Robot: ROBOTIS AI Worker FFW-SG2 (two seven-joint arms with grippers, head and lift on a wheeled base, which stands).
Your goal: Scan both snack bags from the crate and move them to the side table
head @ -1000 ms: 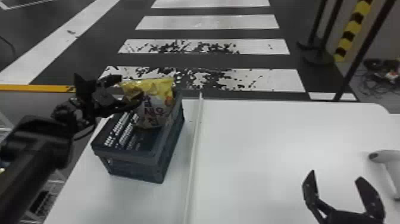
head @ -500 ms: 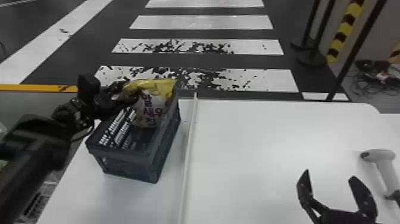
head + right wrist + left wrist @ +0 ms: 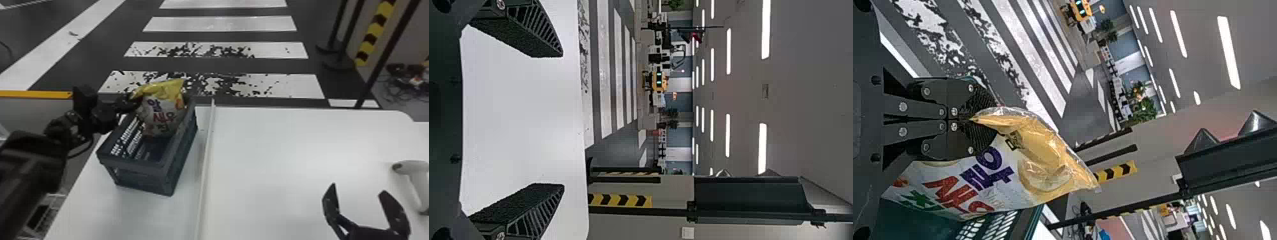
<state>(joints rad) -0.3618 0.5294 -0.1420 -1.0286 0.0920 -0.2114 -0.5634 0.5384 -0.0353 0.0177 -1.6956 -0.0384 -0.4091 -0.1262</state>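
The left gripper [image 3: 985,120], fingers clenched on the yellow-and-white plastic snack bag [image 3: 159,111] at the far end of the dark blue-grey plastic crate [image 3: 137,175], should lift smoothly past its rim, the right gripper [image 3: 358,188] spread right of the crate, since the bag's glossy film looks creased.

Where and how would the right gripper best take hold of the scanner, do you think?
I'd suggest the handle, from above, one finger of the right gripper on each side: the scanner lies flat, and its handle looks slimmer than the gap between the open fingers.
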